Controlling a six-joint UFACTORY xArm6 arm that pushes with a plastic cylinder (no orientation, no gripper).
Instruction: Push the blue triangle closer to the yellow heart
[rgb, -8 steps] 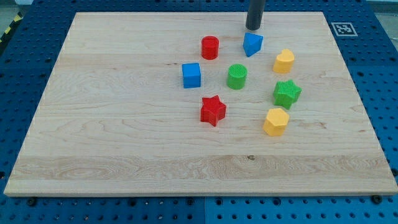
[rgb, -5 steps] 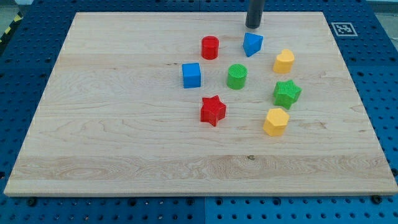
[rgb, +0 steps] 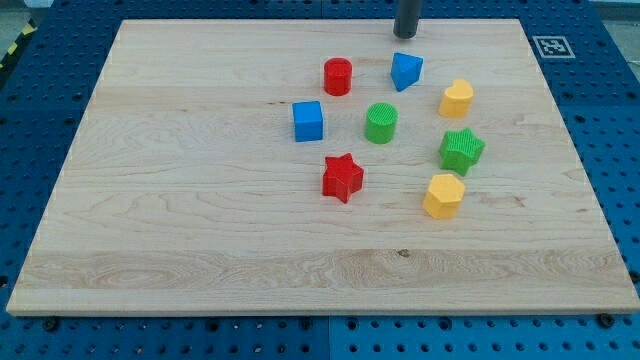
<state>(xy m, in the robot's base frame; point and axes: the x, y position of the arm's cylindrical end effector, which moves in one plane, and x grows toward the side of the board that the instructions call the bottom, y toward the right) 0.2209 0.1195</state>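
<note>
The blue triangle (rgb: 405, 71) lies near the top of the wooden board (rgb: 200, 200). The yellow heart (rgb: 457, 98) sits just to its lower right, with a small gap between them. My tip (rgb: 405, 35) is above the blue triangle toward the view's top, apart from it and touching no block.
A red cylinder (rgb: 338, 76) lies left of the triangle. A green cylinder (rgb: 381, 123), a blue cube (rgb: 308, 121), a red star (rgb: 342, 177), a green star (rgb: 461, 150) and a yellow hexagon (rgb: 443, 195) lie below. A marker tag (rgb: 553, 46) is at the board's top right corner.
My tip has moved slightly toward the view's top, away from the blue triangle. No block has moved.
</note>
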